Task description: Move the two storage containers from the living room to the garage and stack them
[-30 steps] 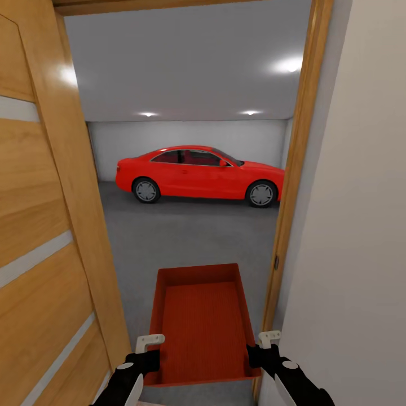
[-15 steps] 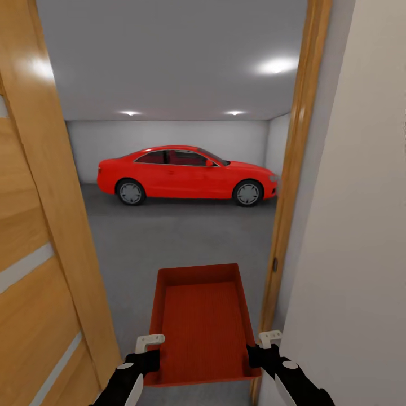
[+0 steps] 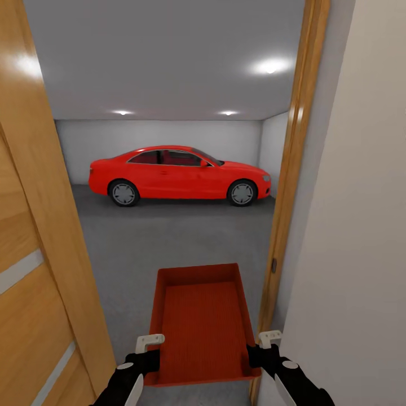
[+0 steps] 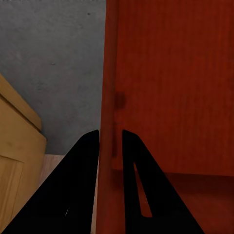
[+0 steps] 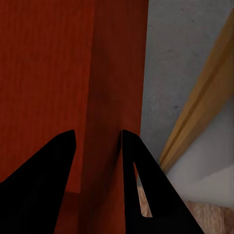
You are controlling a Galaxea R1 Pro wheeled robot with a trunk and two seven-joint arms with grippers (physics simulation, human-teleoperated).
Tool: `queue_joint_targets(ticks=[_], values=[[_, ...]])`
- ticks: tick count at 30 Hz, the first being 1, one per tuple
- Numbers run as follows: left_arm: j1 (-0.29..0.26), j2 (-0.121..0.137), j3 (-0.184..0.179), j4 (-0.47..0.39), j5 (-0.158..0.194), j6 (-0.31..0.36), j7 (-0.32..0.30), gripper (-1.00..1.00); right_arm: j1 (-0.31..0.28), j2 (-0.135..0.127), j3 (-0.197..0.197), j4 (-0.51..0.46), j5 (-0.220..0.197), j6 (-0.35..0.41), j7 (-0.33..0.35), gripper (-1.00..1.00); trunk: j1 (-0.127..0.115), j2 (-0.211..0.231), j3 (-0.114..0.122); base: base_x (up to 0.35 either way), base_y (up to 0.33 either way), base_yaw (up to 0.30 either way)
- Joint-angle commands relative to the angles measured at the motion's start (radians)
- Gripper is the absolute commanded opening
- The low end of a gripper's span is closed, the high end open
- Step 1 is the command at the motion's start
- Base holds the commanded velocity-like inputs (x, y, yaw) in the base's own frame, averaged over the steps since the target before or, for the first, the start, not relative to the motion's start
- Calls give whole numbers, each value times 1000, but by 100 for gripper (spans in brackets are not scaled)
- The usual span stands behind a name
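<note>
Doorway into the garage (image 3: pixel 169 84), red car (image 3: pixel 177 176) parked at 12 o'clock.

Storage container (image 3: pixel 202 324) carried over the grey floor (image 3: pixel 169 242); left gripper (image 3: pixel 148 348) and right gripper (image 3: pixel 265 345) each pinch a side wall.

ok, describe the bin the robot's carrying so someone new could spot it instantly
Find the wooden doorway opening onto the garage with the red car. Low in that opening, just ahead of the robot, an orange-red open-top storage container is held between both arms. Unlike the car, it is a shallow, empty rectangular tray.

Orange-red ribbed container (image 3: pixel 203 324); red car (image 3: pixel 177 176); grey mottled floor (image 3: pixel 169 237); wood-grain door (image 3: pixel 34 270).
</note>
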Motion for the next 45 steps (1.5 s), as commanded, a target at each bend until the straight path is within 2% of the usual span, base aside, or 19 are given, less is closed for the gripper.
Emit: queue_joint_targets(ticks=[1, 7, 28, 45], values=[[1, 19, -4, -1, -36, 5, 37, -100, -1, -1, -5, -2, -31, 4, 55, -100, 0, -1, 0, 0, 0, 0], [1, 20, -4, 0, -38, -45, 37, -100, -1, -1, -5, -1, -31, 4, 56, -100, 0, -1, 0, 0, 0, 0], [1, 19, -4, 0, -37, -49, 37, -100, -1, -1, -5, -1, -31, 4, 56, -100, 0, -1, -3, 2, 0, 48], [1, 18, -4, 0, -37, -49, 37, -100, -1, -1, -5, -2, -31, 4, 56, -100, 0, -1, -3, 222, 59, 0]])
